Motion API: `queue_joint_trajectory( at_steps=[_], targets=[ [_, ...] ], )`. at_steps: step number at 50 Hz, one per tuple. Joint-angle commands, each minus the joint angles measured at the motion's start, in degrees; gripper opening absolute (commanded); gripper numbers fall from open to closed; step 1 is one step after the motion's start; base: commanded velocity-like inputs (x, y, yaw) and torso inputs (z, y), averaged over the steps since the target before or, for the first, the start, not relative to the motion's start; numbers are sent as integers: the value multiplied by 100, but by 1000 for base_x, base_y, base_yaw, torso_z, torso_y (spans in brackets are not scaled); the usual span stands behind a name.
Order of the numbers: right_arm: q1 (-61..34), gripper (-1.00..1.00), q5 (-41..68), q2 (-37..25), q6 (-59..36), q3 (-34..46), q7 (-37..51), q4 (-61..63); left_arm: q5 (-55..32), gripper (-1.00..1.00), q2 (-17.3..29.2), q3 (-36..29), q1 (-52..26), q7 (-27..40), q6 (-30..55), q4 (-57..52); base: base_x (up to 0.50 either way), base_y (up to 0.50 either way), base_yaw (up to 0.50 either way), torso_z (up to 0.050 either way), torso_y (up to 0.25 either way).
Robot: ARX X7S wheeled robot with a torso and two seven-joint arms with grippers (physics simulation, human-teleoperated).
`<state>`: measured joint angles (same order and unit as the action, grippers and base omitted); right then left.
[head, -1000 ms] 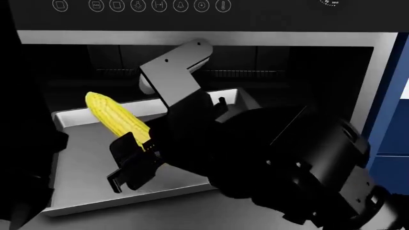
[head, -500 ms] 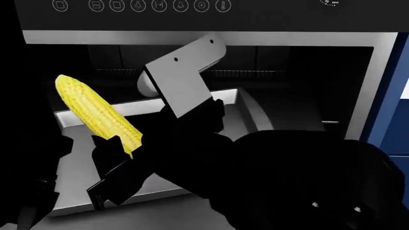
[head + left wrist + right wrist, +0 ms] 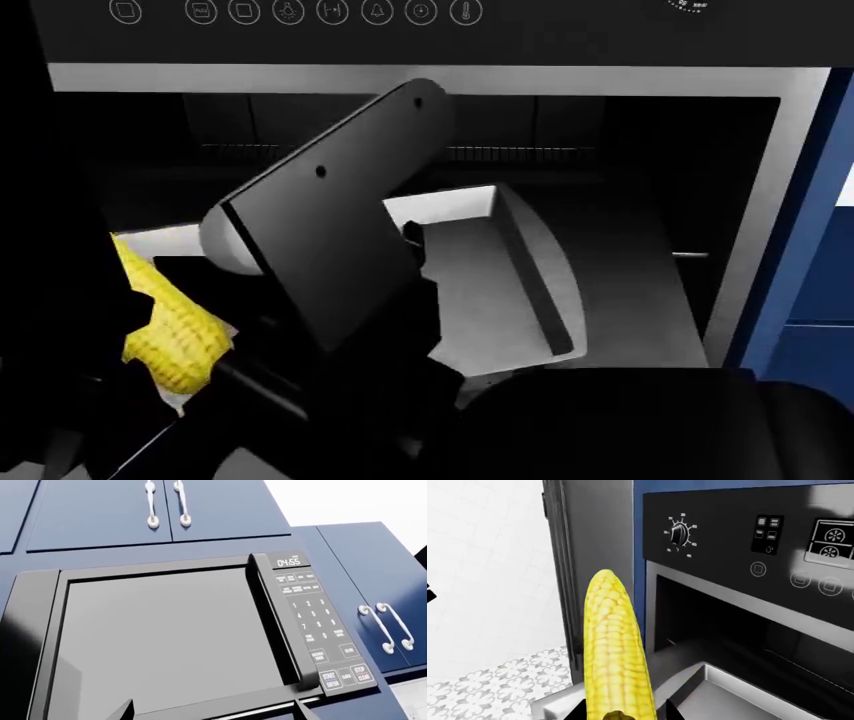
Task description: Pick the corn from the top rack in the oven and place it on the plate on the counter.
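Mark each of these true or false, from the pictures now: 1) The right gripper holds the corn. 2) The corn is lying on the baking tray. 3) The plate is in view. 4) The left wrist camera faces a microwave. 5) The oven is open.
1) True. The right gripper is shut on the corn, which stands up from between its fingers.
2) False. The corn is lifted clear of the baking tray, in front of the tray's left part in the head view.
3) False. No plate shows in any view.
4) True. The left wrist view is filled by a microwave under navy cabinets.
5) True. The oven shows its dark cavity open below the control strip.
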<state>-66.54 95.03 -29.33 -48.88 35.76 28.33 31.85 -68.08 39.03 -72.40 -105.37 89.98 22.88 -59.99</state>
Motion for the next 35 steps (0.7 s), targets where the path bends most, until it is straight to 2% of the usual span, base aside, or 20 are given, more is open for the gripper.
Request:
queue_joint_trajectory(
  at_steps=[1,20,27,35],
  targets=[
    [12,-100,494,39,212,-155,648,887,132,100,35,-128,66,0,-77,0,0,0,0,0,0],
    [524,-100,264,112,366,-39,875,1450,173,100,1,-237,135,0,-70,0,0,0,0,0,0],
    [432,-100,35,127,440,-132,1445,1742,310,100,55,-404,196,0,-165,0,0,0,0,0,0],
    [253,-100,-646,44,335,-238,2111,1788,413,100,-107,-330,447,0,-17,0,0,0,0,0,0]
  ],
)
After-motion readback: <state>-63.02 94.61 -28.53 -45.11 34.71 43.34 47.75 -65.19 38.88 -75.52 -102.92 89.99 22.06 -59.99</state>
